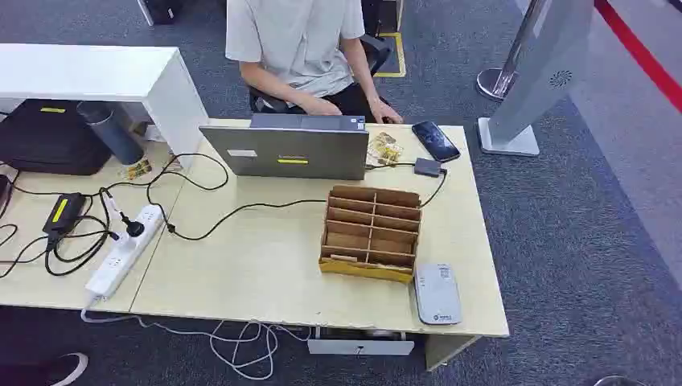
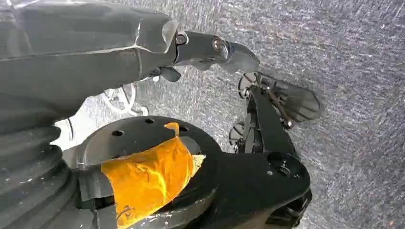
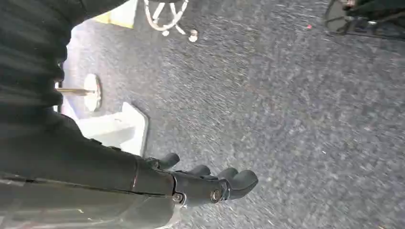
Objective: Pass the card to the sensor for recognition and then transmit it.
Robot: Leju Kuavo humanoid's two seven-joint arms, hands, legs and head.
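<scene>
One grey sensor [image 1: 437, 293] at desk's near edge, one wooden organizer [image 1: 371, 233] — one laptop [image 1: 294, 150]

A pale wooden table [image 1: 265, 265] carries a grey laptop [image 1: 294, 151], a cardboard slotted organizer [image 1: 371, 233] and, just beside its front corner, a flat grey sensor [image 1: 437, 293] — also a black phone [image 1: 435, 141], a white power strip [image 1: 126, 249] and black cables [image 1: 201, 229]

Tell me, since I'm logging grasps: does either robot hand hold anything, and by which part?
Nothing is held. The left robot hand and right robot hand hang empty above the carpet.
</scene>
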